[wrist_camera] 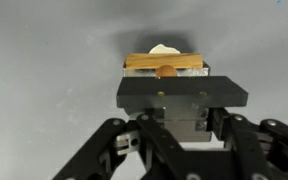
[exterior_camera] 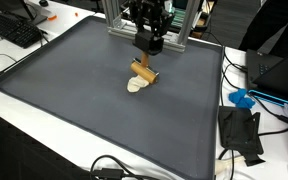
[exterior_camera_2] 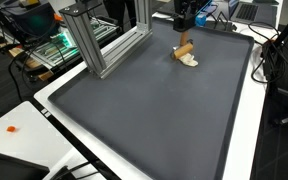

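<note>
In both exterior views my gripper [exterior_camera: 150, 46] [exterior_camera_2: 184, 22] hangs over the far part of the dark grey mat [exterior_camera: 74, 100] [exterior_camera_2: 154, 110]. From it a wooden tool [exterior_camera: 144, 71] [exterior_camera_2: 183, 50] slants down to the mat. A small cream lump [exterior_camera: 136, 86] [exterior_camera_2: 190, 62] lies at the tool's lower end, touching it or right beside it. In the wrist view my gripper [wrist_camera: 184, 115] is shut on the tool's wooden handle below a black plate [wrist_camera: 182, 92]. Beyond the plate show the wooden bar [wrist_camera: 164, 64] and the cream lump [wrist_camera: 164, 48].
An aluminium frame [exterior_camera: 119, 15] [exterior_camera_2: 99, 40] stands at the mat's far edge, close to the gripper. A keyboard [exterior_camera: 14, 30], cables [exterior_camera: 114, 168], a blue object [exterior_camera: 242, 98] and black parts [exterior_camera: 242, 135] lie on the white table around the mat.
</note>
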Robot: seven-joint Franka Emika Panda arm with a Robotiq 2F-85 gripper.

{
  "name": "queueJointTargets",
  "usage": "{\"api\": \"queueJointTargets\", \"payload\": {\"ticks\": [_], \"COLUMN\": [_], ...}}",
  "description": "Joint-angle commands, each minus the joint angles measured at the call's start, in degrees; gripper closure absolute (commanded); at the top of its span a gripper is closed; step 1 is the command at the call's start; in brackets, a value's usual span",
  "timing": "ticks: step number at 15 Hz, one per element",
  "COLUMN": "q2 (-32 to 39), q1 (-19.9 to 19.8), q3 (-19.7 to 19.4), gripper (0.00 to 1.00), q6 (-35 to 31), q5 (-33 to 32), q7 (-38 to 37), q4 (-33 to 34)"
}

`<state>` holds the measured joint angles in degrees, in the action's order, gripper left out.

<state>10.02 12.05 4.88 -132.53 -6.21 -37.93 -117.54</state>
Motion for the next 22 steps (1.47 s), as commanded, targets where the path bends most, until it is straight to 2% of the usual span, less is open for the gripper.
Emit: {"api": "queueJointTargets", "payload": {"ticks": [1, 8, 13, 18, 22], "q2": [1.1, 3.3, 3.5, 3.2, 3.6], "q1": [0.4, 1.6, 2.0, 1.8, 1.1], "q3": [-0.2, -1.6, -2.2, -2.3, -0.7], "gripper": [0.71, 0.71, 0.71, 0.71, 0.71], "q6": [-3.3, -8.5, -8.2, -6.5, -3.9], "q5": [-1.9, -11.1, -13.9, -12.5, -7.3], "q7": [-3.1, -11.0, -17.6, -24.1, -22.5], "q4": [0.5, -0.5, -0.2, 0.7, 0.8]}}
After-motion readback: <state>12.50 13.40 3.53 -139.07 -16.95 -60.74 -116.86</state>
